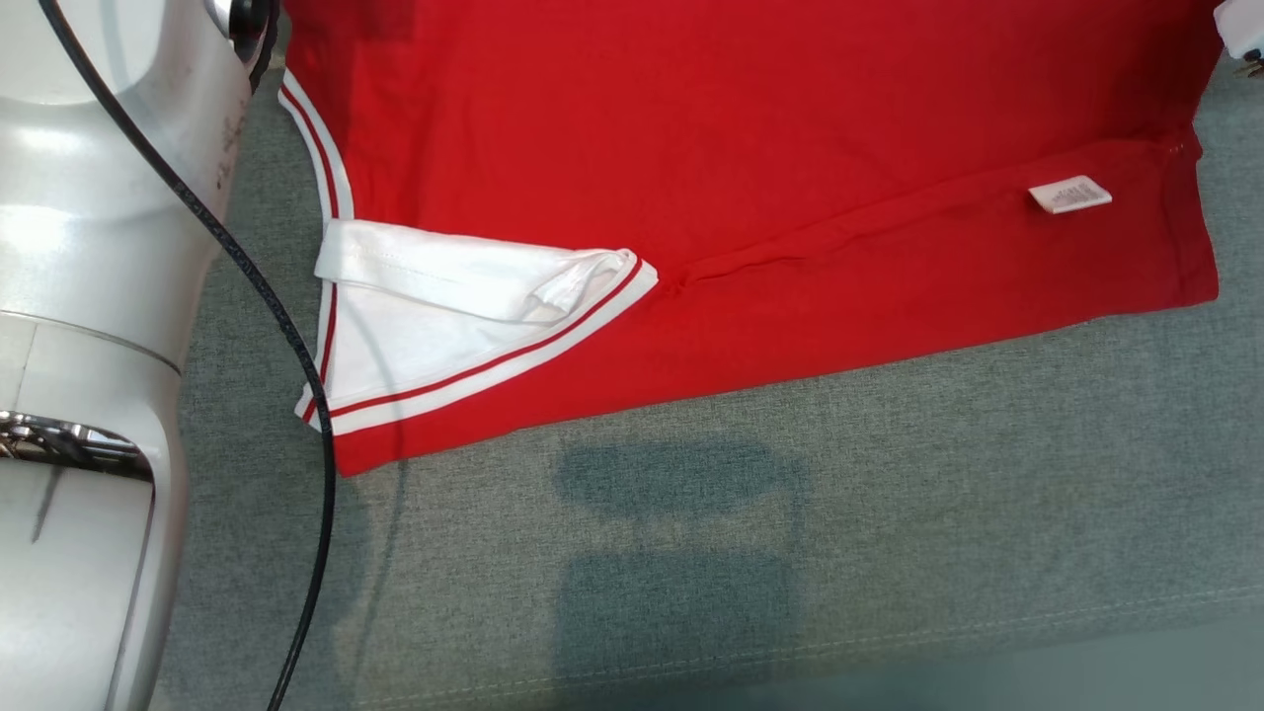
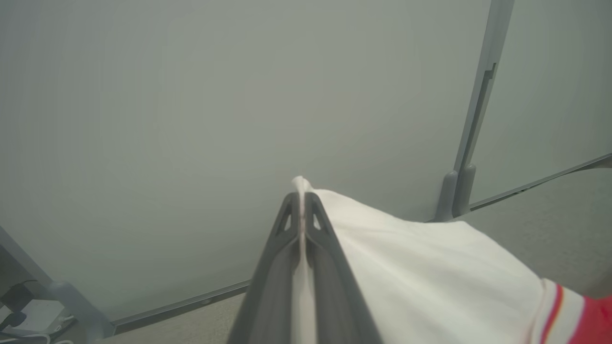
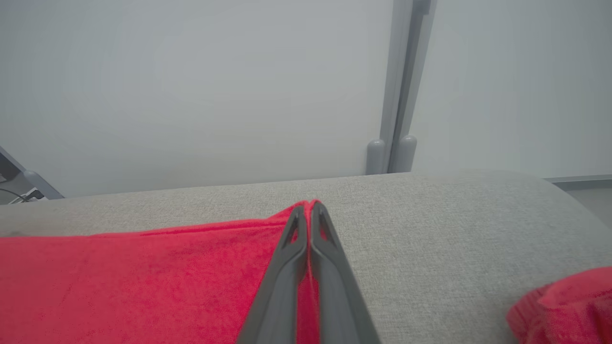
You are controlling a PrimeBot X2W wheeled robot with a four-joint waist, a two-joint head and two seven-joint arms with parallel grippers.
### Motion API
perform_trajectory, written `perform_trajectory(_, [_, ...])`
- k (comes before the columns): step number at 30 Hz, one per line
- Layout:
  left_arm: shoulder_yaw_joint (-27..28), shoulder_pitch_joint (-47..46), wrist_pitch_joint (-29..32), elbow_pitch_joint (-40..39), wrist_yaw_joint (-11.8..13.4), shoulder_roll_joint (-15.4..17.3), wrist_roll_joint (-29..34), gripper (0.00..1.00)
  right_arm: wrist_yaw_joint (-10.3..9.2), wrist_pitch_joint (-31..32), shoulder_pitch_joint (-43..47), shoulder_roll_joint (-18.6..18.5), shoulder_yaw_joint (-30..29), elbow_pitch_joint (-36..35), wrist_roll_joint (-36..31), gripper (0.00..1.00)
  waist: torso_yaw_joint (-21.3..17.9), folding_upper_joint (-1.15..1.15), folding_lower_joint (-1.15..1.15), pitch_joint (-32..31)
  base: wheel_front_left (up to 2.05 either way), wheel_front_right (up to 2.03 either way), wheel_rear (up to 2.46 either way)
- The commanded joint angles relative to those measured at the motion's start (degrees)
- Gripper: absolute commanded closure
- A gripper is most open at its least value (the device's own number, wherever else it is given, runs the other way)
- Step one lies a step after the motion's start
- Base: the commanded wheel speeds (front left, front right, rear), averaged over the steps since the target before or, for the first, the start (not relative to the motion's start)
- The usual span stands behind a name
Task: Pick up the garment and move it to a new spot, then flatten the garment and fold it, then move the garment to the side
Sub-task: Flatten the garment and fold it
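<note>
– Head view, item?
– Garment, red, lying well back from cushion's near edge; left gripper clamped on its white cloth, right gripper on red. Risk: uneven pull slips a thin pinch.

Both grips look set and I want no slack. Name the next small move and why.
Probably raise both grippers together, evenly. The left gripper is shut on white cloth of the garment, the right gripper on its red edge, while the rest lies on the grey surface; an uneven lift would likely skew it.
</note>
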Motion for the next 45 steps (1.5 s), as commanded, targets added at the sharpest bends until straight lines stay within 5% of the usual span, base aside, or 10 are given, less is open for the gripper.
perform_trajectory(1, [0.7,-0.9,-0.6,-2.8,0.0,2.1,0.2,1.0,0.08,-0.8,0.7,-0.9,1.2,0.0,0.1,1.0,0.5,0.0,0.0,0.2,0.0,0.0,0.0])
perform_trajectory(14, [3.4,11.6,-0.6,-14.0,-1.1,2.5,-0.3,1.0,0.08,-4.7,6.9,-5.2,8.5,-3.1,-2.2,1.0,2.6,0.0,0.0,-2.4,0.0,0.0,0.0])
perform_trajectory(26, [7.7,30.4,-0.6,-31.3,0.2,2.4,-0.1,1.0,0.08,-4.8,18.2,-8.2,-1.1,-8.3,-6.5,1.0,5.4,0.0,0.0,-8.7,0.0,0.0,0.0])
perform_trajectory(45, [7.5,52.5,-0.6,-43.8,1.8,-0.9,-3.3,1.0,0.08,-4.8,31.7,-9.5,-4.6,-9.9,-10.1,1.0,7.8,0.0,0.0,-14.1,0.0,0.0,0.0])
